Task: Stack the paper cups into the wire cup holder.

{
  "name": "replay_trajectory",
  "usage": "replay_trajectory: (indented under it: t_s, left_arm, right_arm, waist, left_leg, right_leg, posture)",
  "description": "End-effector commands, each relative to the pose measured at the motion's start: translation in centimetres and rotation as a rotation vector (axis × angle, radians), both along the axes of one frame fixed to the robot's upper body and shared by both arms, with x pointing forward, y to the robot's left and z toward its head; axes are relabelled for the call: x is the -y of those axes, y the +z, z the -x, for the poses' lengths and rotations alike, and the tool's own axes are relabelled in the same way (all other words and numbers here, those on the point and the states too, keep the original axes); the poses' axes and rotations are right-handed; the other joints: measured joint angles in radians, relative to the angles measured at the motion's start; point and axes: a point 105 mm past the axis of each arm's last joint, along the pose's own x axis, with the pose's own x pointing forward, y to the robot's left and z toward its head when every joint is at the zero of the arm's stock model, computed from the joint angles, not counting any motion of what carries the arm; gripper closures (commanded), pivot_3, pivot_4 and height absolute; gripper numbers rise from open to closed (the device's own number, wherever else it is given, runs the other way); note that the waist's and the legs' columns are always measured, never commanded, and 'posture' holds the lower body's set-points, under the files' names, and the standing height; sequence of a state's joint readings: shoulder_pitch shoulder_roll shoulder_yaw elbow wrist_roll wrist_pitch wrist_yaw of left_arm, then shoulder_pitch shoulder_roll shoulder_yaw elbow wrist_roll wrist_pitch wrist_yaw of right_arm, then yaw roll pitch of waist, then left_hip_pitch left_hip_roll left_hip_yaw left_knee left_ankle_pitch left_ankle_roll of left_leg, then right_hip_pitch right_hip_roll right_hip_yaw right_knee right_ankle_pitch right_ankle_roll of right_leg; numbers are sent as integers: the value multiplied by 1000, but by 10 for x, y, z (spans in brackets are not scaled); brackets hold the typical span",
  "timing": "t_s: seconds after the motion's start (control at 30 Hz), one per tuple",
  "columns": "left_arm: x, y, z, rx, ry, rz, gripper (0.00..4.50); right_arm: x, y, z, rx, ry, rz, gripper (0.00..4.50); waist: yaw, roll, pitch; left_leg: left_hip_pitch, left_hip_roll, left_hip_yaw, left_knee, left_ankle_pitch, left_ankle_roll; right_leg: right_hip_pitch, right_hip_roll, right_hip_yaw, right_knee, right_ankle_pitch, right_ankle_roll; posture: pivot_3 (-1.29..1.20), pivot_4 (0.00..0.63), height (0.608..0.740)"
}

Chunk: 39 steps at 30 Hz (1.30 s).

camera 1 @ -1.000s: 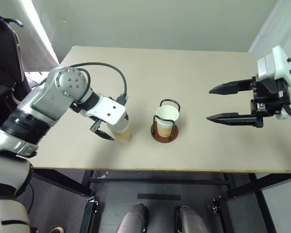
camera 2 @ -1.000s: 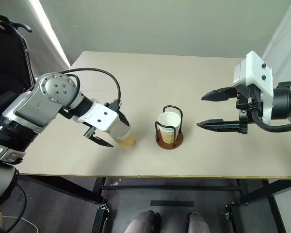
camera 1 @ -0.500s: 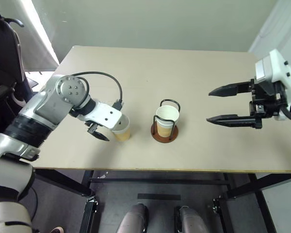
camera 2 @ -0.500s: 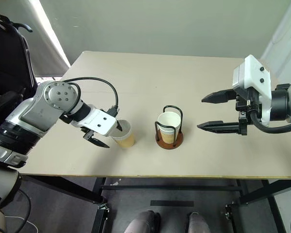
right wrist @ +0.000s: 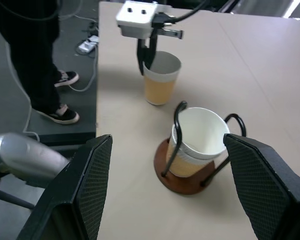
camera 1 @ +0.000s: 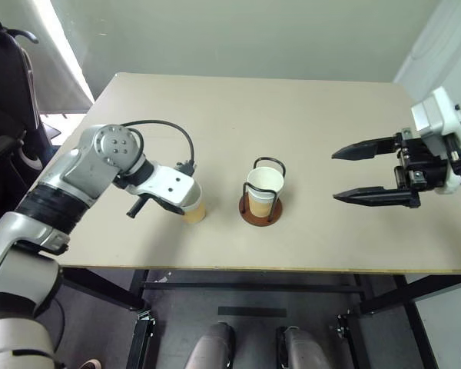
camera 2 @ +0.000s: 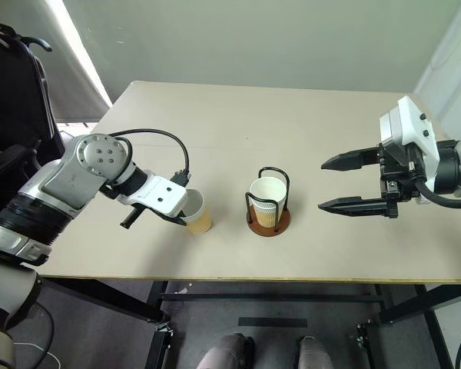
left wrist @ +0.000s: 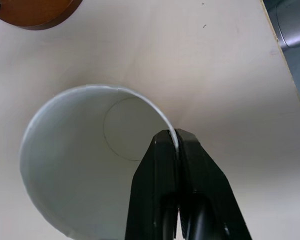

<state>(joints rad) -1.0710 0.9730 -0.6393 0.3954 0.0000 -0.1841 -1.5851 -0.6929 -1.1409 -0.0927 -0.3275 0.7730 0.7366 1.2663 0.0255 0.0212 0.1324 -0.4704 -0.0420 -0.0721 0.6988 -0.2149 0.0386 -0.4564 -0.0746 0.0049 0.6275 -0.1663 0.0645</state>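
On the left we see the left gripper point(left wrist: 176, 145) pinched shut on the rim of a loose paper cup point(camera 2: 197, 215), one finger inside the white wall and one outside, the cup standing upright on the table point(camera 1: 307, 115) directly under the gripper. To that gripper's right, near but apart from the held cup, stands the wire cup holder point(camera 1: 261, 209) with stacked paper cups point(right wrist: 199, 137) nested between its black loops. Farther right, well apart from the holder, the right gripper point(camera 1: 361, 174) hangs above the table with its two fingers spread wide and holding nothing, pointing toward the holder.
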Motion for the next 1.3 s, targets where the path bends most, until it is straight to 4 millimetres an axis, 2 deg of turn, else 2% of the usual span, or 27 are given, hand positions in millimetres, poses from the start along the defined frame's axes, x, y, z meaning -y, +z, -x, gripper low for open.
replay_trajectory:
  t_s: [0.03, 0.17, 0.3, 0.57, 0.63, 0.9, 1.07, 1.3]
  left_arm:
    - [1, 11, 0, 9, -21, 6, 4457]
    - [6, 31, -10, 57, -6, 54, 4457]
    - [26, 66, -24, 118, 4, 174, 4457]
    - [69, 107, -30, 152, -83, 311, 4457]
    - [76, 111, -28, 143, -104, 331, 4457]
    - [101, 128, -21, 115, -175, 387, 4457]
    - [118, 137, -8, 54, -228, 427, 4457]
    - [128, 132, -1, -2, -264, 405, 4457]
  right_arm:
    - [-1, 9, 7, 37, 25, -10, 917]
    - [-2, 8, 7, 30, 15, -2, 917]
    - [1, 6, 2, 28, -23, 31, 917]
    - [0, 6, -3, 19, -71, 36, 917]
    - [-2, 6, -4, 17, -82, 33, 917]
    - [-5, 4, -3, 15, -128, 14, 917]
    - [-6, 1, -1, 25, -146, 9, 917]
    - [-7, 1, -1, 38, -166, -6, 917]
  waist:
    - [0, 0, 0]
    - [2, 0, 0]
    - [6, 0, 0]
    - [1, 0, 0]
    - [1, 0, 0]
    - [5, 0, 0]
    - [6, 0, 1]
    - [6, 0, 1]
  left_leg:
    - [0, 0, 0, 0, 0, 0]
    - [0, 0, 0, 0, 0, 0]
    - [-1, 0, 0, 0, 0, 0]
    - [-1, 0, 0, -1, -1, 0]
    - [-1, 1, 0, -1, -1, 0]
    - [-2, 1, 0, -1, -1, 0]
    - [-3, 1, 1, -1, -1, 0]
    - [-3, 1, 2, 0, -1, 0]
  right_leg:
    - [0, 0, 0, 0, 0, 0]
    - [0, 0, 0, 0, 0, 0]
    - [0, 0, -1, -1, 1, -1]
    - [0, 0, 0, -1, 2, 1]
    - [0, 0, 0, -1, 6, 9]
    - [-1, 0, 0, -2, 6, 10]
    - [-1, 0, -1, -3, 7, 11]
    - [0, -1, 0, -3, 7, 13]
  posture:
    - [0, 150, 740]
    - [0, 150, 740]
    - [0, 150, 740]
    - [0, 150, 740]
    - [0, 150, 740]
    - [0, 150, 740]
    - [0, 150, 740]
    - [0, 150, 740]
